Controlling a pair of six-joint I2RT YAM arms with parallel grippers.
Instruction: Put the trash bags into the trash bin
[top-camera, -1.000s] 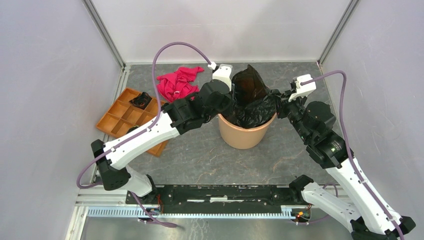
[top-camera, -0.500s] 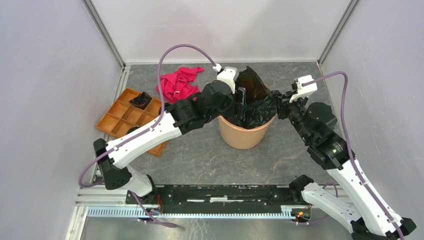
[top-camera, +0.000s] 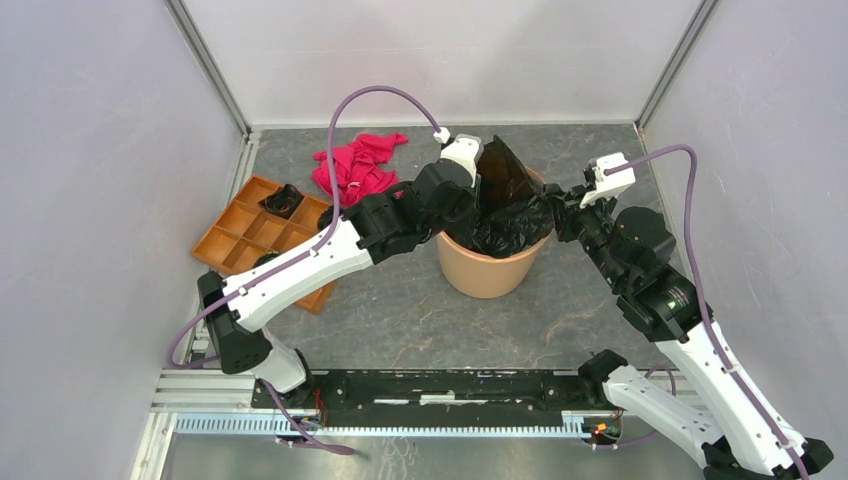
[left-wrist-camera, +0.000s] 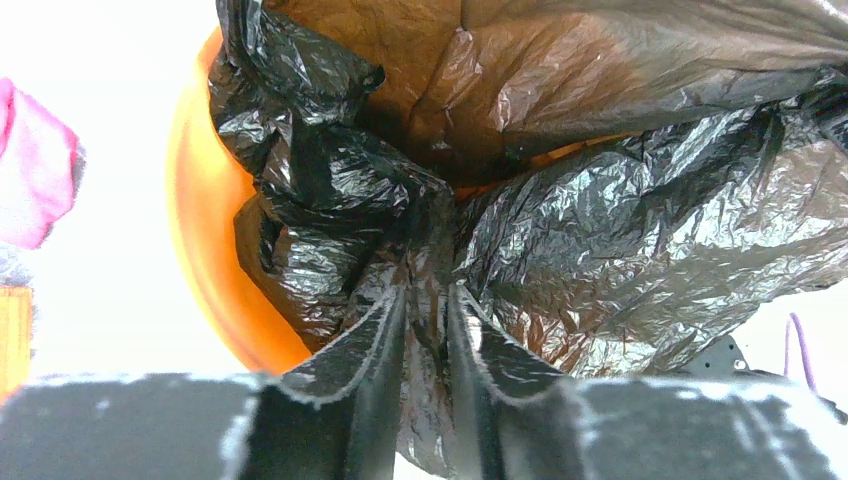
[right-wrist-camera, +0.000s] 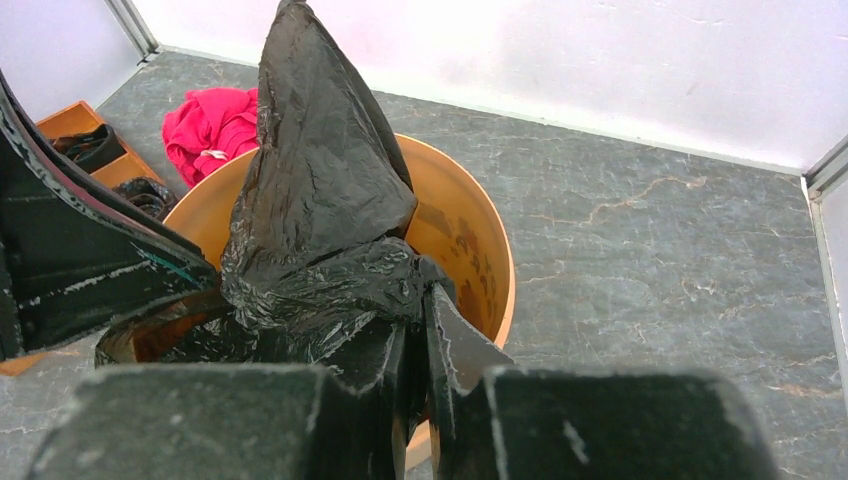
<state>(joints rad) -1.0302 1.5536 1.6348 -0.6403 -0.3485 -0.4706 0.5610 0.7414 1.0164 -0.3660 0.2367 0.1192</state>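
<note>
My left hand (left-wrist-camera: 427, 300) has reclosed on the trash bag (top-camera: 503, 178) over the trash bin (top-camera: 487, 272); right hand (right-wrist-camera: 414, 345) pinches it too.

bags (top-camera: 508, 212): black, shiny, creased, bunched in bin, one peak above rim | bin (top-camera: 488, 272): orange, round, upright on counter (top-camera: 400, 312)

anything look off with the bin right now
Yes: the trash bag is not settled in the trash bin. A tall peak of film stands well above the rim toward the far side, while the left gripper and right gripper each pinch a fold.
</note>
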